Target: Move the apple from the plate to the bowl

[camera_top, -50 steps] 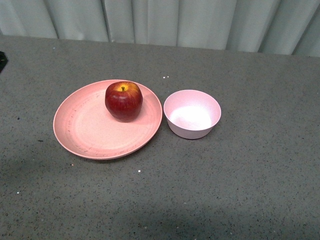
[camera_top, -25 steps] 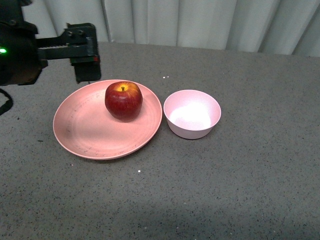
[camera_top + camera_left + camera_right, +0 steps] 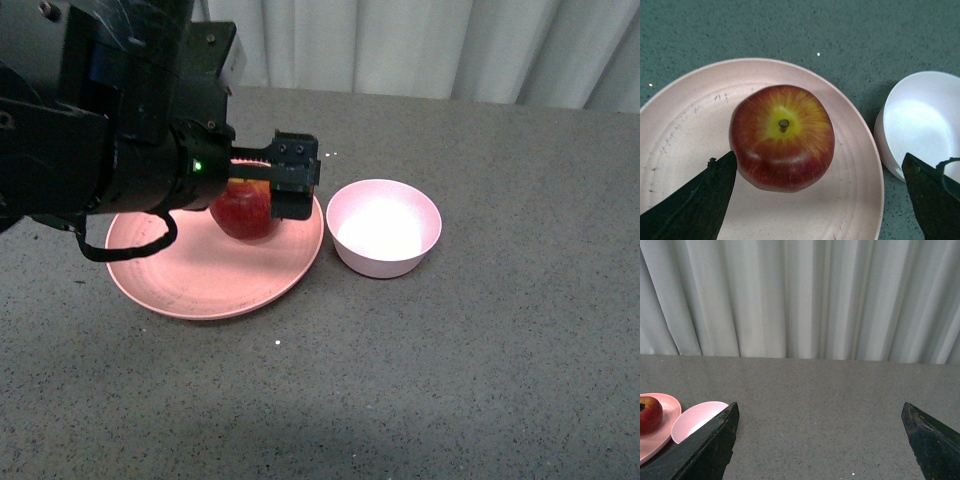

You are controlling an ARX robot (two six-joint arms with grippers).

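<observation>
- LEFT ARM: The left claw (image 3: 818,155) hangs over the far right part of the plate, its fingers spread wide and holding nothing. In the left wrist view the apple sits in the gap between them, nearer one finger than the other, and no finger appears to touch it.
- PLATE: The salmon-pink plate (image 3: 200,285) lies on the grey counter (image 3: 480,360), left of centre, with only the apple on it.
- APPLE: The dark-red apple (image 3: 245,212) stands upright on the plate's far right side, stem up, partly hidden by the arm in the front view. It has not been lifted.
- STEP IN HAND: This looks like the approach to the grasp, with the carry to the bowl not yet begun.
- BOWL: The pale pink bowl (image 3: 385,228) stands empty just beside the plate's right edge, and a thin strip of counter seems to separate them.
- NEXT MOVE: The claw probably needs to centre on the stem, drop until its fingers flank the fruit's widest part, and close firmly on the glossy skin. A lift clear of the plate's rim and a short move right would follow. The bowl is clearly wider than the apple, so the release has a fair margin.
- RIGHT ARM: The right claw (image 3: 820,407) is out of the front view. Its own camera shows its fingers apart and empty, facing a pale curtain (image 3: 805,295), well away from the dishes.
</observation>
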